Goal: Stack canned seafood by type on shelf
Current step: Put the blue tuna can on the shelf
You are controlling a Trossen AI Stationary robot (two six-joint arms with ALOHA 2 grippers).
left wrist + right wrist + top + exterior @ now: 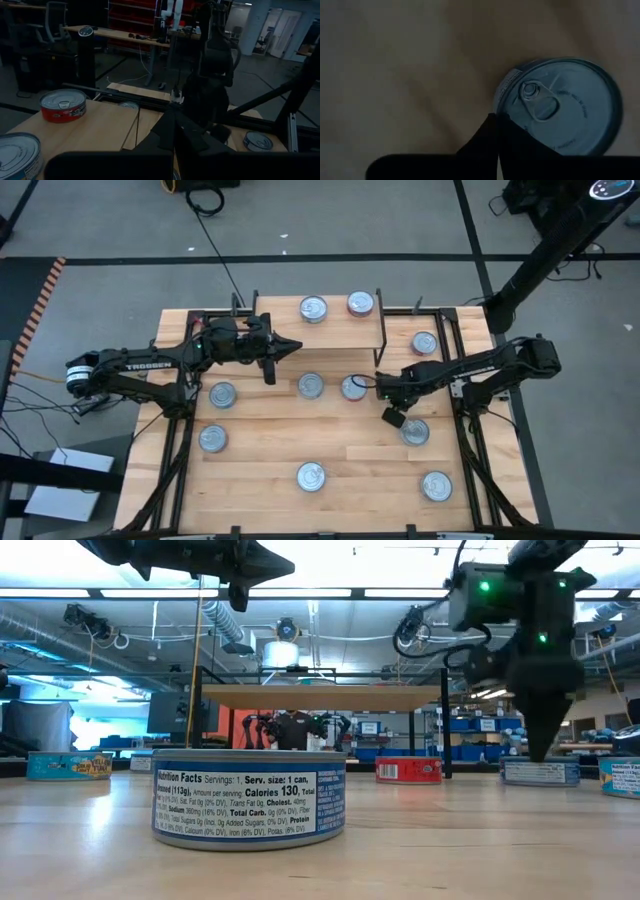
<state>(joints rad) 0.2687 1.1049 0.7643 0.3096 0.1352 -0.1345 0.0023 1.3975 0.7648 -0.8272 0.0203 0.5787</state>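
The shelf (335, 330) stands at the table's far middle. A silver-topped can (313, 308) and a red can (360, 303) stand on its top board. My right gripper (393, 418) points down, shut and empty, just left of a can (415, 431) that stands upright on the tabletop. The right wrist view shows that can's pull-tab top (560, 107) beside the gripper (496, 125). In the low view the gripper (545, 750) hangs at about can-top height, its tips overlapping this can's top edge. My left gripper (295, 346) is shut, level and empty, high above the table before the shelf's near edge.
More cans stand on the tabletop: two before the shelf (353, 387) (311, 385), two at the left (222, 394) (213, 439), one near the front edge (311, 476), one front right (436, 485), one right of the shelf (425, 342). Black rails (470, 430) border the table.
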